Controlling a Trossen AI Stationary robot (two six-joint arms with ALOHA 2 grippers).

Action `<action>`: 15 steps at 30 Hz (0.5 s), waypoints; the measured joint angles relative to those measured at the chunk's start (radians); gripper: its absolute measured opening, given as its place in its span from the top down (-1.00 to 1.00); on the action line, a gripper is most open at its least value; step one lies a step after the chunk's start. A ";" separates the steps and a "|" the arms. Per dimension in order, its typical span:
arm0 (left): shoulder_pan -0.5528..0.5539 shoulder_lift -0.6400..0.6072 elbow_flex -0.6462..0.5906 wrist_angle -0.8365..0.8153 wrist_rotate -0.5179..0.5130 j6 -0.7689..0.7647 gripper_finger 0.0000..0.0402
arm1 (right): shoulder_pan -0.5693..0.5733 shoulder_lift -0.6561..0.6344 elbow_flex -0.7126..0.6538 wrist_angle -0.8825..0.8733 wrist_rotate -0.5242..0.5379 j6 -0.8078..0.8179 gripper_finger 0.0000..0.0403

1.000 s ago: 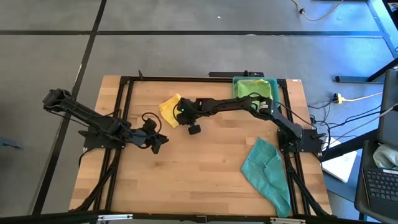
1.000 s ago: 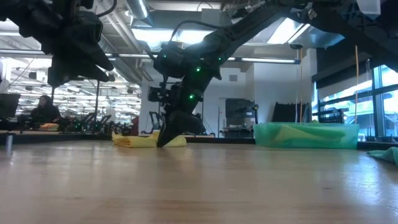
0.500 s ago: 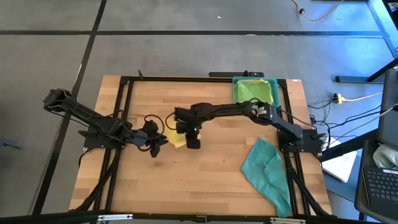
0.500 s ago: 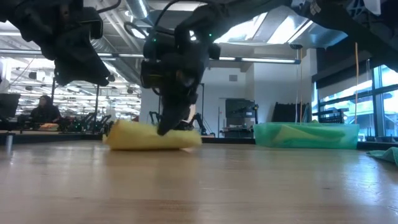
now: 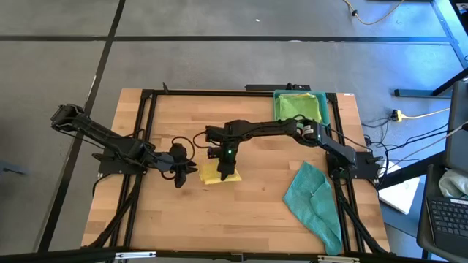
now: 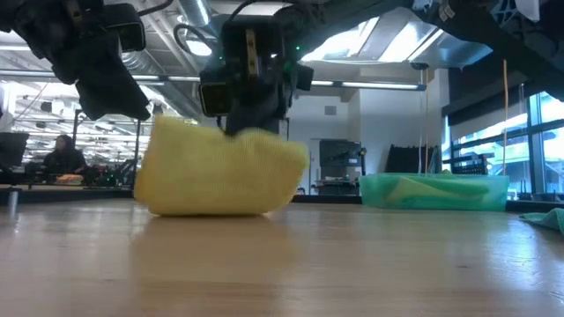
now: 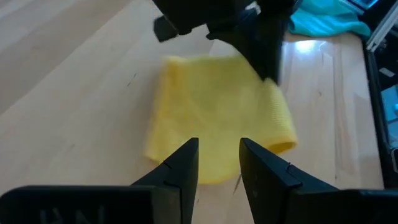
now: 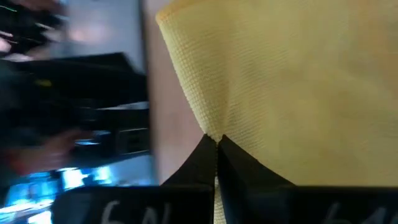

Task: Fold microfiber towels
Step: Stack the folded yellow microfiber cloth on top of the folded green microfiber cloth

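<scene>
Yellow towel point(image 5: 213, 174) dragged to mid-surface and lifted by right claw point(image 5: 228, 171), pinched shut on it; left claw point(image 5: 183, 177) parted, empty; folding pending.

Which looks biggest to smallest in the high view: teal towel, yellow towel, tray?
1. teal towel, spread out, largest.
2. tray of green cloths.
3. yellow towel, bunched and partly hidden under the right gripper, smallest.

In the high view the right gripper point(image 5: 229, 170) covers much of the yellow towel point(image 5: 216, 174); the teal towel point(image 6: 547, 219) is cut off by the low view's edge, and the towels in the tray point(image 5: 278, 102) are too small to count
</scene>
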 joint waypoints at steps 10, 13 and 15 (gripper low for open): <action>0.000 0.000 0.000 0.125 -0.009 0.000 0.46 | -0.008 0.006 0.000 0.004 -0.030 0.016 0.93; 0.000 0.000 0.000 0.167 -0.008 0.000 0.46 | -0.004 0.023 -0.002 0.005 -0.011 0.012 0.92; 0.000 0.000 0.000 0.184 0.007 0.000 0.46 | 0.001 0.034 -0.002 0.016 -0.010 0.012 0.92</action>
